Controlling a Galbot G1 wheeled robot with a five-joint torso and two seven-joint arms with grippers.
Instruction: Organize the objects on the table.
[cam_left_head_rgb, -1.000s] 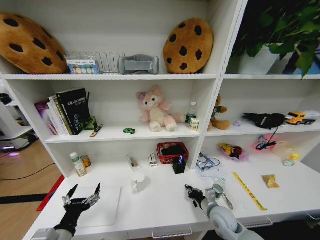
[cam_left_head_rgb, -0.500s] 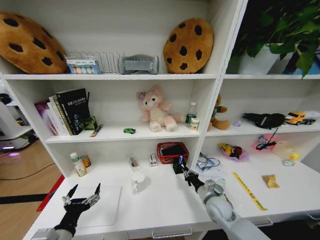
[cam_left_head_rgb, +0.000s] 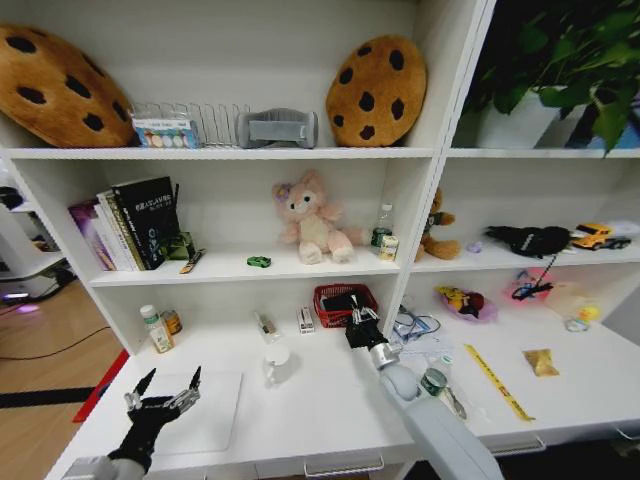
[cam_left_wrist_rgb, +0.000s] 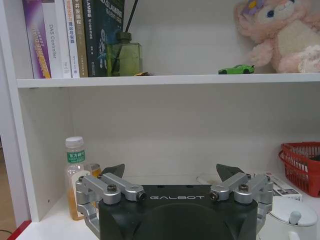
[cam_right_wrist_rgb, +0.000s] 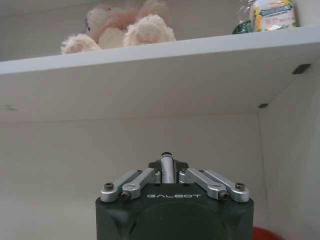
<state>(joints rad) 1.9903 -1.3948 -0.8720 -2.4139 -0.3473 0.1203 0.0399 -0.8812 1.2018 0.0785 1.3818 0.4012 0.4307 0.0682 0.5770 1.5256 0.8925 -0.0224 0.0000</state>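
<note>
My right gripper (cam_left_head_rgb: 360, 316) reaches over the white table (cam_left_head_rgb: 320, 410) and hovers at the black pen holder (cam_left_head_rgb: 357, 336), in front of the red basket (cam_left_head_rgb: 343, 297). In the right wrist view this gripper (cam_right_wrist_rgb: 167, 174) is shut on a thin pen (cam_right_wrist_rgb: 167, 164) standing upright between its fingers; I cannot tell the pen's colour. My left gripper (cam_left_head_rgb: 161, 392) is open at the table's front left, over the thin silver laptop (cam_left_head_rgb: 212, 415). The left wrist view shows its fingers (cam_left_wrist_rgb: 113, 172) spread wide with nothing between them. A small clear bottle (cam_left_head_rgb: 433, 381) lies beside the right arm.
A yellow ruler (cam_left_head_rgb: 497, 381), glasses (cam_left_head_rgb: 411, 324), a white cup (cam_left_head_rgb: 276, 360) and a bottle (cam_left_head_rgb: 156, 329) stand on the table. The shelf above holds books (cam_left_head_rgb: 130, 222), a green toy car (cam_left_head_rgb: 259, 262) and a pink plush (cam_left_head_rgb: 311, 222). Its underside hangs low over the basket.
My right arm has swung from the table's front edge back and up to the pen holder by the red basket. The left arm has not moved.
</note>
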